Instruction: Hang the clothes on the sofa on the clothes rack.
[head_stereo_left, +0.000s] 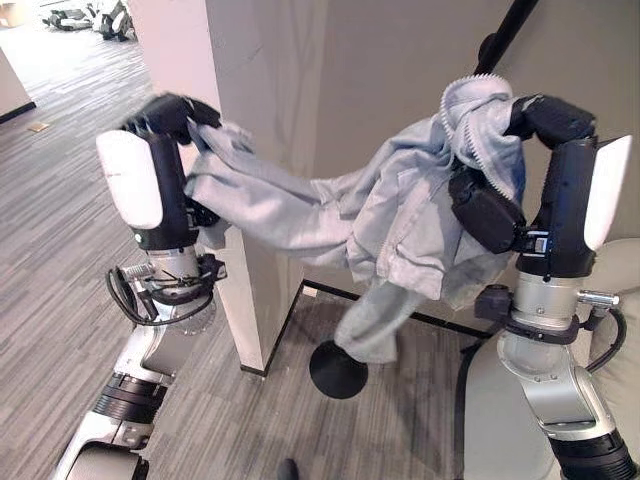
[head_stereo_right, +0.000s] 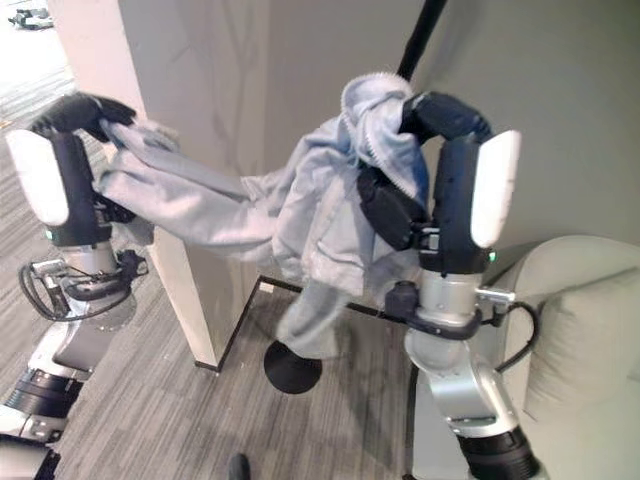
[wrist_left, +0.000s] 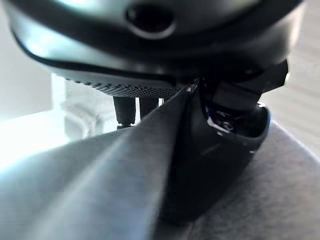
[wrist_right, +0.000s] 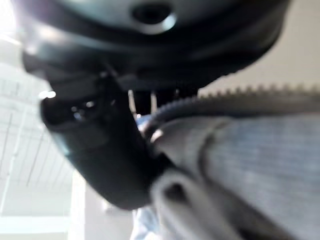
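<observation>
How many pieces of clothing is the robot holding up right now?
1: a light grey zip jacket, stretched between the left hand and the right hand, beside the rack pole. Its folds might hide more.

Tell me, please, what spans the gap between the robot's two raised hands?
The grey jacket stretches between the left hand and right hand, sagging past the pillar corner, seen in both eye views.
</observation>
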